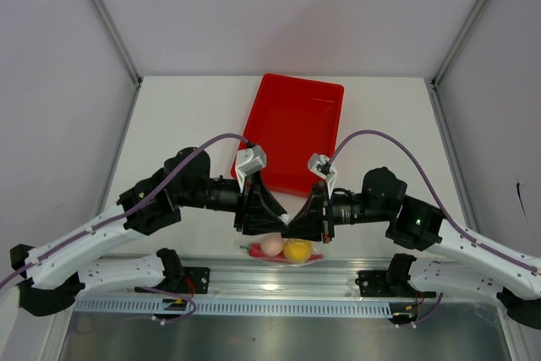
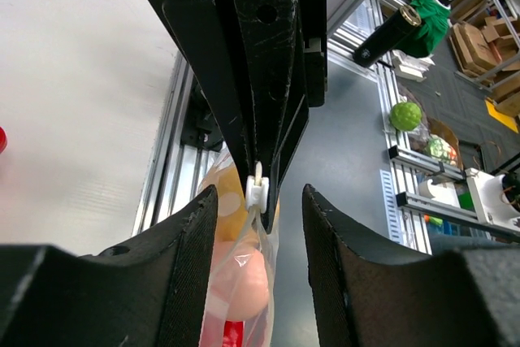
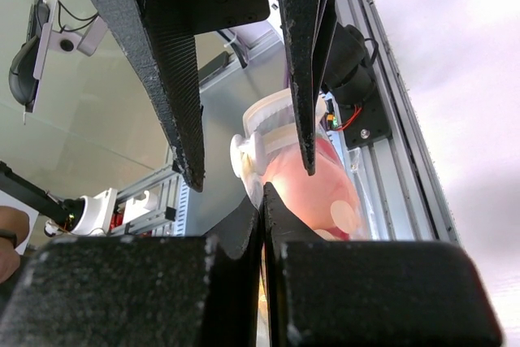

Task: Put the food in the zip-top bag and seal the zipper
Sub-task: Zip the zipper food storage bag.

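The white bench [image 1: 186, 116] carries a red rectangular tray [image 1: 294, 133], which lies flat and open side up at the far middle. The tray is turned slightly askew, so its long sides slant against the bench's edges. Nearer than the tray, just past its near end, the zip-top bag [image 1: 284, 260] hangs from the right gripper's shut fingers, held up above the bench's near part. It holds the pinkish-white ball [image 1: 271, 245], the yellow fruit [image 1: 297, 250] and the red chili pepper [image 1: 254, 251].
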`<state>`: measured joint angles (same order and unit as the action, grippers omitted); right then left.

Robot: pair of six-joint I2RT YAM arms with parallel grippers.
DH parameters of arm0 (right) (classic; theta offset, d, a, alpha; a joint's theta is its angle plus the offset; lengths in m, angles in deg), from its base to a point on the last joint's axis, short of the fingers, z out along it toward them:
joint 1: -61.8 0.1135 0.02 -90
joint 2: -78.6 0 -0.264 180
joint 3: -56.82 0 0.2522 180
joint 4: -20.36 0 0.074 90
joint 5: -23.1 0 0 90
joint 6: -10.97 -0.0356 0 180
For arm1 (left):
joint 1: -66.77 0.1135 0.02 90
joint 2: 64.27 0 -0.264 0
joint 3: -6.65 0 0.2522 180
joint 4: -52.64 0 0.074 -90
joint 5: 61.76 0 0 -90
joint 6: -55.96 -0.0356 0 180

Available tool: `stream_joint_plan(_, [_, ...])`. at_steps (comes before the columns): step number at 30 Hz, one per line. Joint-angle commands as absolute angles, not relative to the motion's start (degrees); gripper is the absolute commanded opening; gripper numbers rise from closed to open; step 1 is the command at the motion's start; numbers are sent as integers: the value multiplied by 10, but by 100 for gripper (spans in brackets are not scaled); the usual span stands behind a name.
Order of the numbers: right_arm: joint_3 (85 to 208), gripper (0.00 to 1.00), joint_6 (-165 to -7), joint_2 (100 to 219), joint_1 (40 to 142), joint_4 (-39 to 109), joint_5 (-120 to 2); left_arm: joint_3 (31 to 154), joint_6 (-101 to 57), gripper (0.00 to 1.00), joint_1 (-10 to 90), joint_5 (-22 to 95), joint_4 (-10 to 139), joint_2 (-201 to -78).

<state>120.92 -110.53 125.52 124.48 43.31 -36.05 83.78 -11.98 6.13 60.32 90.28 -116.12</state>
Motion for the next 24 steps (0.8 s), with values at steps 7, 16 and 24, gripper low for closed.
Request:
stream_joint_plan(7, [1211,0,-1115,1257,1249,406,-362,853,-115,31,59,581,882,-1155])
stream_joint_plan(16, [1209,0,-1119,1256,1250,401,-375,851,-116,5,58,573,885,-1151])
stream_joint_plan(24, [1160,0,-1135,1215,1259,344,-472,854,-120,1,58,575,898,-1154])
